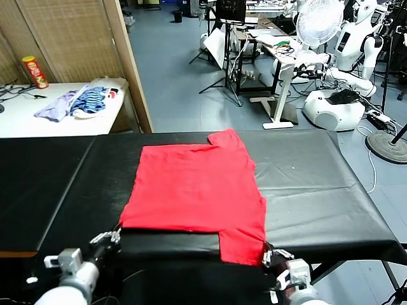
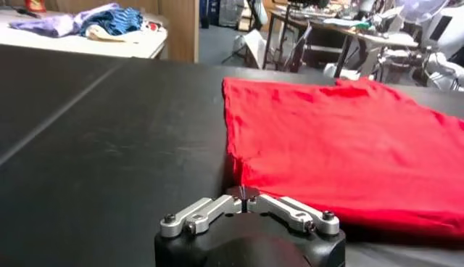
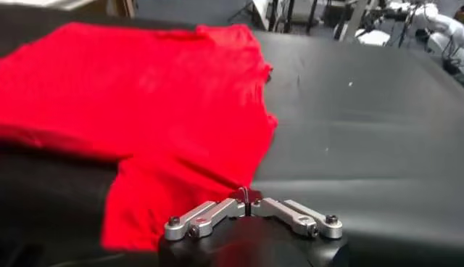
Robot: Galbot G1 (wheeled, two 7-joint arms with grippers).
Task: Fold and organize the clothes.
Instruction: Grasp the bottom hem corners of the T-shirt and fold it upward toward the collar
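Red T-shirt (image 1: 194, 187) lies spread flat on the black table (image 1: 318, 190), roughly in the middle of it, with the plain side up. 1 sleeve (image 1: 226, 137) points toward the far edge of the table, and the other sleeve (image 1: 241, 244) hangs over the near edge on the robot's right side. The near hem runs close along the table's near edge.

Left gripper (image 1: 109, 238) sits low at the near edge of the table, just at the shirt's near left corner. In the left wrist view its fingers (image 2: 217, 208) are pressed fully together, tips meeting right at the edge of the red cloth; whether any fabric is pinched between them cannot be told.

Right gripper (image 1: 275, 258) sits at the near edge on the other side, right beside the hanging sleeve. Its fingers (image 3: 217, 212) are also drawn fully together, tips meeting at the rim of the red fabric; a small bit of red shows at the tips, yet a real hold on the cloth cannot be confirmed.

On a white side table (image 1: 57, 121) beyond the far left corner lies a heap of lilac and blue-striped garments (image 1: 79, 103), with a red can (image 1: 34, 71) standing near it.
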